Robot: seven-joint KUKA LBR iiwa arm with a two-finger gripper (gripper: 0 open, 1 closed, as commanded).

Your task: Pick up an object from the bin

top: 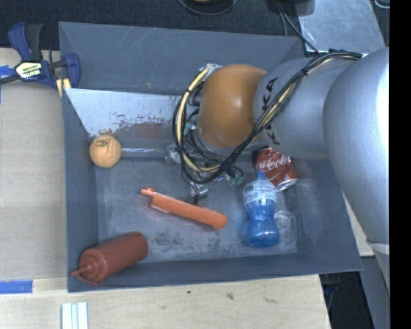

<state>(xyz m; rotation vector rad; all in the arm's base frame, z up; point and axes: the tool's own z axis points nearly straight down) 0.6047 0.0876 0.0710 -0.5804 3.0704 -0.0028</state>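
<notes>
In the camera view the big grey arm [315,108] comes in from the right. Its round orange cover [226,105] hangs over the far middle of the bin [79,204]. The gripper [197,196] sits low, just beside the far edge of a long orange stick [185,210] that lies in the middle. I cannot tell if it is wide or narrow.

A tan ball [105,151] rests by the left wall. A dark red bottle [111,256] lies in the near left corner. A blue bottle [262,214] and a red can [276,168] lie on the right, close to the arm. The floor between the ball and the stick is bare.
</notes>
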